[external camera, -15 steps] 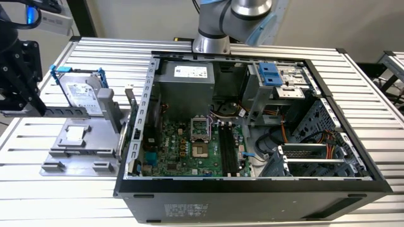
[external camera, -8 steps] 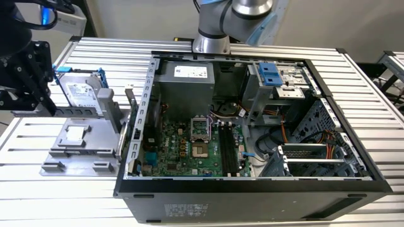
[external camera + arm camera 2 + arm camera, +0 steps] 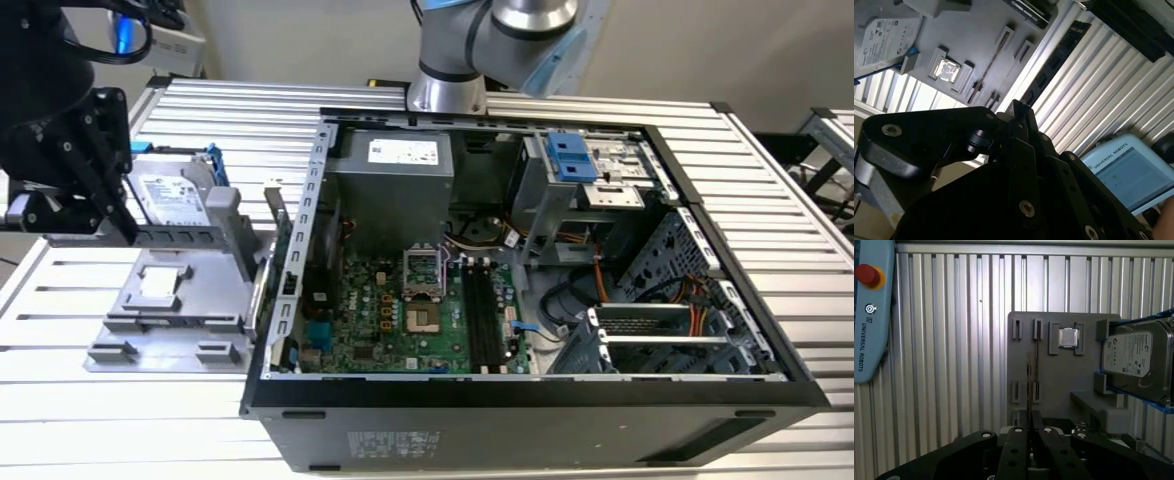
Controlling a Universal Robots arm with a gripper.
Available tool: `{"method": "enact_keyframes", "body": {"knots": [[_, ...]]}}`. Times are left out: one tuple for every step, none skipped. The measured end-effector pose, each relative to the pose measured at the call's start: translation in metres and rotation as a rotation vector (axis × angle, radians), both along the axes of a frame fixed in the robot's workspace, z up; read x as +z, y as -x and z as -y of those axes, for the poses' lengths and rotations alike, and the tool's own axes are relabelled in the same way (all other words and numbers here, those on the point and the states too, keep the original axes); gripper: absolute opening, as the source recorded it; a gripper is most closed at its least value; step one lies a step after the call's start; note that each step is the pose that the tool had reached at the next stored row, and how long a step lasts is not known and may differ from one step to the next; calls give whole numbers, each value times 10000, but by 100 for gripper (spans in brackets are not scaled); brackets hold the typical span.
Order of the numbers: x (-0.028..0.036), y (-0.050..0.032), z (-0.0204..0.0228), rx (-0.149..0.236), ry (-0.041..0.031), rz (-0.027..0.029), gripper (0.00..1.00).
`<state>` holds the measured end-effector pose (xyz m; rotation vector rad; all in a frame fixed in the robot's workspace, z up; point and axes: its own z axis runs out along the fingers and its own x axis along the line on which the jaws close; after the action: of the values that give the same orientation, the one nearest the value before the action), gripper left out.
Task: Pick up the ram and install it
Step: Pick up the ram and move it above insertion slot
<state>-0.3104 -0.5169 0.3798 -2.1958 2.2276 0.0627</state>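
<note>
Hanging over the tray (image 3: 187, 320) that sits just beside the case (image 3: 561, 425), on the exterior view's left of it, the tool (image 3: 1030, 432) is clamped on the ram (image 3: 1054, 62). From where I stand, the ram looks pinched by its flat faces. The first wrist view catches it edge-on, a thin line running out from the tool. The second wrist view shows its dark face with small chips reaching away from the tool. It is in the air, outside the case, and as far as I can tell it touches neither the tray nor the case.

What matters is how it lies against the slots (image 3: 483, 310) inside the case. They are well apart from the tool, toward the exterior view's right, beyond the case wall that faces the tray. The ram's long axis seems to run along the ribs of the desk (image 3: 120, 425), while the slots run across those ribs. I'd judge the ram is roughly a quarter turn off from them. The slots look empty, so the installing is not yet done.
</note>
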Motion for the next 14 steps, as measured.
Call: {"method": "enact_keyframes", "body": {"knots": [[0, -18, 0, 0, 1, 0, 0], [0, -36, -1, 0, 1, 0, 0], [0, -56, -1, 0, 0, 0, 0], [0, -77, -1, 0, 0, 0, 0], [0, -97, -1, 0, 0, 0, 0], [0, -117, -1, 0, 0, 0, 0], [0, -136, -1, 0, 0, 0, 0], [0, -155, -1, 0, 0, 0, 0], [1, -170, -1, 0, 1, 0, 0], [1, -186, -1, 0, 0, -1, 0], [0, -201, -1, 0, 0, 1, 0], [0, -216, -1, 0, 0, 0, 0], [0, -230, -1, -1, 0, 0, 0], [0, -245, -1, 0, 0, 0, 0]]}}
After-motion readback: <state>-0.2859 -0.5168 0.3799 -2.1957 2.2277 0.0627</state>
